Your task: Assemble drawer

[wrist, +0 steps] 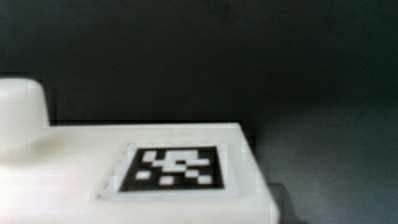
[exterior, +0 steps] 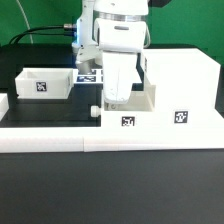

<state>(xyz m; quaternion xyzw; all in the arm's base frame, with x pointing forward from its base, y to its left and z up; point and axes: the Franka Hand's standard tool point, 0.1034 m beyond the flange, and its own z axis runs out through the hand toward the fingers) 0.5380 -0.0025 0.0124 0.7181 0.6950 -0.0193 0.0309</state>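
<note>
In the exterior view a white open-topped drawer case [exterior: 160,105] with two marker tags on its front stands at the right of the black table. My gripper [exterior: 118,98] reaches down at the case's left end, its white fingers against the case's left wall. I cannot tell whether they are shut on anything. A second white drawer part [exterior: 45,83] with one tag lies to the left. In the wrist view a white part [wrist: 143,160] with a tag fills the near field, very close and blurred. My fingertips do not show there.
The marker board [exterior: 88,73] lies behind my gripper. A long white bar [exterior: 60,138] runs along the table's front. A small white peg [exterior: 93,110] sticks out beside the case's left end. A rounded white stub [wrist: 18,105] shows in the wrist view.
</note>
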